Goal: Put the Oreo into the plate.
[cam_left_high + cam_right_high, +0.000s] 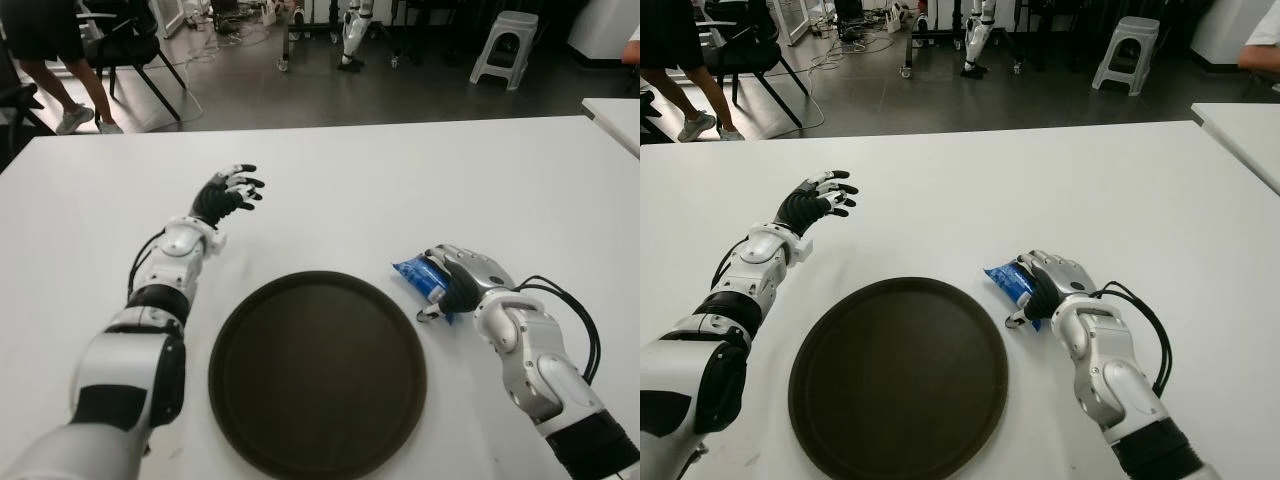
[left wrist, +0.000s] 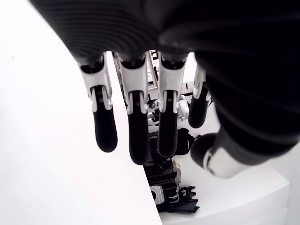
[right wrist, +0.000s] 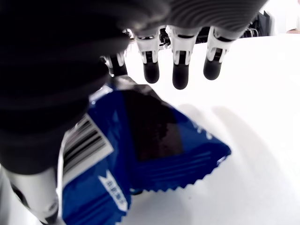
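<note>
The Oreo [image 3: 154,154] is a blue packet lying flat on the white table [image 1: 400,180], just right of the plate's far right rim. My right hand [image 1: 460,280] hovers over its right half. The fingers [image 3: 180,70] reach out past the packet without closing on it, and the thumb sits beside its near edge. The round dark plate [image 1: 318,370] lies empty at the table's near middle. My left hand [image 1: 228,192] is held out at the far left of the plate, fingers spread and holding nothing.
Beyond the table's far edge are a person's legs [image 1: 60,80] and a chair at the back left, a grey stool [image 1: 505,45] at the back right, and another robot's legs [image 1: 352,35]. A second white table [image 1: 615,115] shows at the right.
</note>
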Tool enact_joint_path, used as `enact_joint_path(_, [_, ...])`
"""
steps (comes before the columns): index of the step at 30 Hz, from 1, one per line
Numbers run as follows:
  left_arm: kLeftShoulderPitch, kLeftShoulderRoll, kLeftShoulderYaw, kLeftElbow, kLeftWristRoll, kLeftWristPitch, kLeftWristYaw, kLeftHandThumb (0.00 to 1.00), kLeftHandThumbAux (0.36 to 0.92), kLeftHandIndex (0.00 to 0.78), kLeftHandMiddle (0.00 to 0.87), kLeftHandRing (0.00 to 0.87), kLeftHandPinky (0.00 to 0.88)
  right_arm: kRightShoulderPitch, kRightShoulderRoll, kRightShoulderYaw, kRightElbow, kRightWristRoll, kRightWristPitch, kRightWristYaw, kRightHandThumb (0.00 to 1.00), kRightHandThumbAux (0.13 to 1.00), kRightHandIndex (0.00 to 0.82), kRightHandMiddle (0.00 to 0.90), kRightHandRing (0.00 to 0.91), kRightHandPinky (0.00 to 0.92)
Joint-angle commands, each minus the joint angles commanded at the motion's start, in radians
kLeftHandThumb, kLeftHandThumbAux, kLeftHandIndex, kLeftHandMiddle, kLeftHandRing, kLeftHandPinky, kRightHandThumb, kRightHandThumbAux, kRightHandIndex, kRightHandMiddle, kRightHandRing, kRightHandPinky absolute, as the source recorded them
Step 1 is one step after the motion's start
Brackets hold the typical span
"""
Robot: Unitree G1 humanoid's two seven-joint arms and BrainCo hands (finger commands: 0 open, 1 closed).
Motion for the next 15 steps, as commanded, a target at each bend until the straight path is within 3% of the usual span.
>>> enact_joint_path(15, [0.0, 0.0, -0.001, -0.005, 0.0, 0.003, -0.002, 0.138, 0.674, 0.213, 0.344, 0.356, 0.366, 0.003, -0.012, 0.011, -0.011, -0.008, 0.011, 0.005, 0.0, 0.724, 0.127, 0.12, 0.116, 0.081])
